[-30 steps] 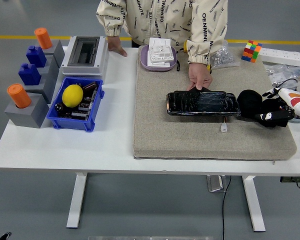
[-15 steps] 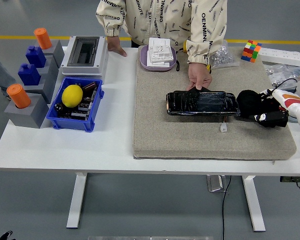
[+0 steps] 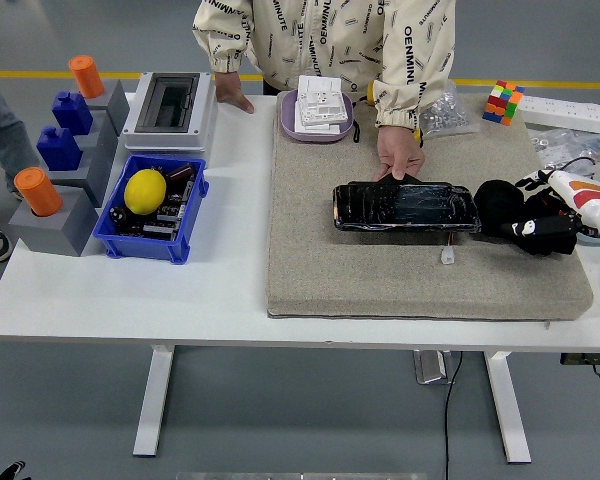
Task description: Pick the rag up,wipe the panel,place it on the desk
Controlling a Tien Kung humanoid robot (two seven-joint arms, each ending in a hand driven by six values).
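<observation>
Right hand (image 3: 542, 232) is at the black rag (image 3: 500, 206), just right of the panel (image 3: 405, 207), whose long axis runs leftward.

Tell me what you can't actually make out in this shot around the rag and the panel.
- Head view: right hand and rag are both black, so the grip is unreadable.
- The panel's far edge is hidden under the person's hand.
- Left hand: outside the frame.
- Blue bin contents beside the lemon: too small.

Mat near side free; far side blocked.
Person's hand (image 3: 400, 155) holds panel (image 3: 405, 207) far edge; rag (image 3: 500, 205) + right hand (image 3: 542, 230) crowd its right end.
</observation>
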